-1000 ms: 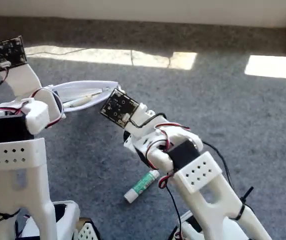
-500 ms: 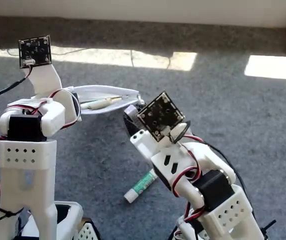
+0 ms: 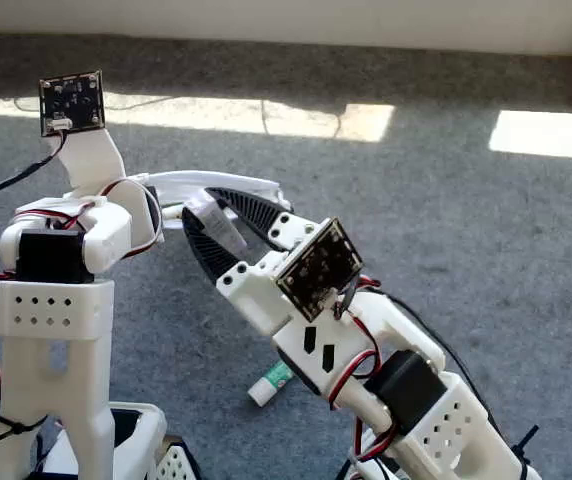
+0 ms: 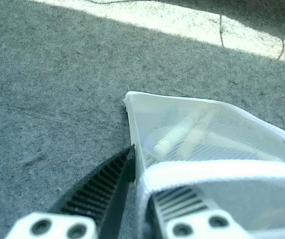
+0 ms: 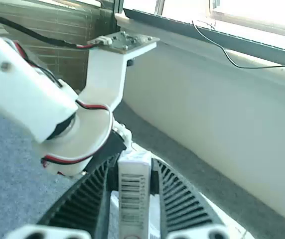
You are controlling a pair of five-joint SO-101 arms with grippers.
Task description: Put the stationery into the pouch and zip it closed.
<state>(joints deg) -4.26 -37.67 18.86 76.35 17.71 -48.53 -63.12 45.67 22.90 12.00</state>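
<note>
On grey carpet (image 3: 486, 230), I see my left gripper (image 4: 138, 167) pinching the mesh pouch (image 4: 207, 134) rim, far left. My right gripper (image 5: 134, 162) clamps a barcoded white stick (image 5: 132, 199) beside it. A glue stick (image 3: 271, 382) lies nearer.

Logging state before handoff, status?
Left gripper shut on pouch rim, mouth open. Right gripper shut on white barcoded block, near pouch. Glue stick lies on carpet, outside pouch.
</note>
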